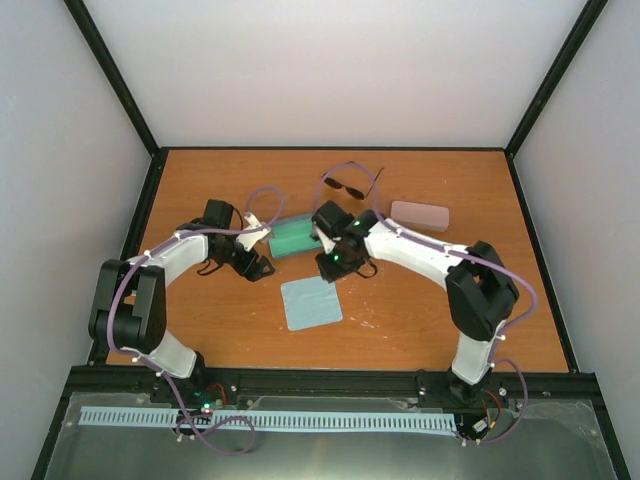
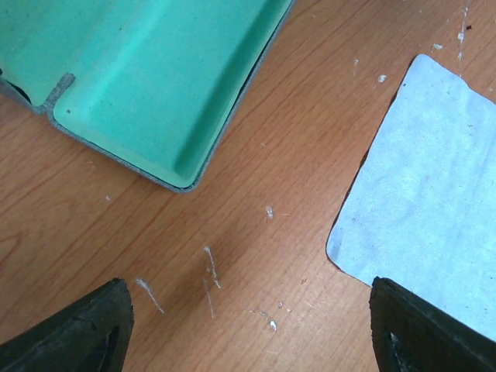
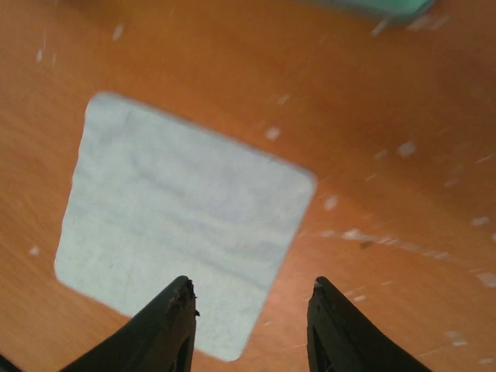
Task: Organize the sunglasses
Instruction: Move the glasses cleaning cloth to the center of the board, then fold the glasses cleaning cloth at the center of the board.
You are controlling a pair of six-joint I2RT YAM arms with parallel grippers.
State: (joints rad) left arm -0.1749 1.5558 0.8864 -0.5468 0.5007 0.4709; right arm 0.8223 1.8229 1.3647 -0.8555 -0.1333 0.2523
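The black-framed sunglasses (image 1: 350,186) lie at the far side of the table (image 1: 450,300), well apart from both claws and outside any case; a second, pale pair cannot be made out. The open case (image 2: 155,85), green lining upward and with nothing in it as far as shown, sits between the two arms, probably laid open to receive a pair. The closed pink case (image 1: 420,214) rests just to the right of the sunglasses, and the light-blue cloth (image 3: 178,225) lies flat nearer the bases. The left gripper (image 2: 248,288) hovers over bare wood between open case and cloth, fingers spread wide, holding nothing. The right gripper (image 3: 252,283) hangs above one edge of the cloth, fingers partly apart with nothing between them; they do not touch the cloth
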